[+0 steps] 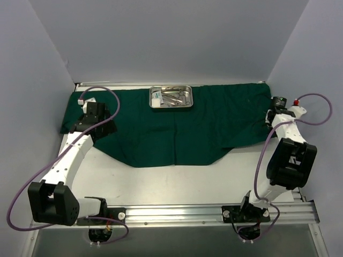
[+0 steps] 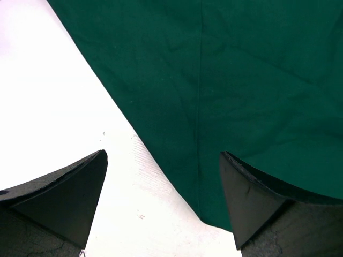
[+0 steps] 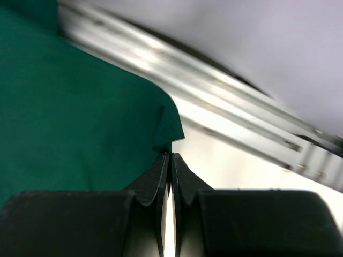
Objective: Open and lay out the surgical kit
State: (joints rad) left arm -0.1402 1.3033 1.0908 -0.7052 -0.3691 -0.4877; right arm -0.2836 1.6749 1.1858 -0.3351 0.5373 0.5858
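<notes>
The dark green drape (image 1: 177, 123) lies spread open across the back half of the white table. The shiny steel tray (image 1: 191, 98) sits on it at the back centre and holds silver instruments (image 1: 174, 97) and a small white packet (image 1: 156, 97). My left gripper (image 1: 86, 122) is open and empty, just above the drape's left edge; its wrist view (image 2: 163, 154) shows the drape (image 2: 241, 80) and bare table between the jaws. My right gripper (image 1: 269, 119) is at the drape's right end. In its wrist view (image 3: 170, 155) it is shut on the drape's edge (image 3: 80, 107), which lifts slightly.
Grey walls close in the left, back and right sides. A metal rail (image 3: 214, 91) runs along the table's back edge behind the drape. The arms' mounting rail (image 1: 214, 213) lies along the near edge. White table (image 1: 187, 182) shows in front of the drape.
</notes>
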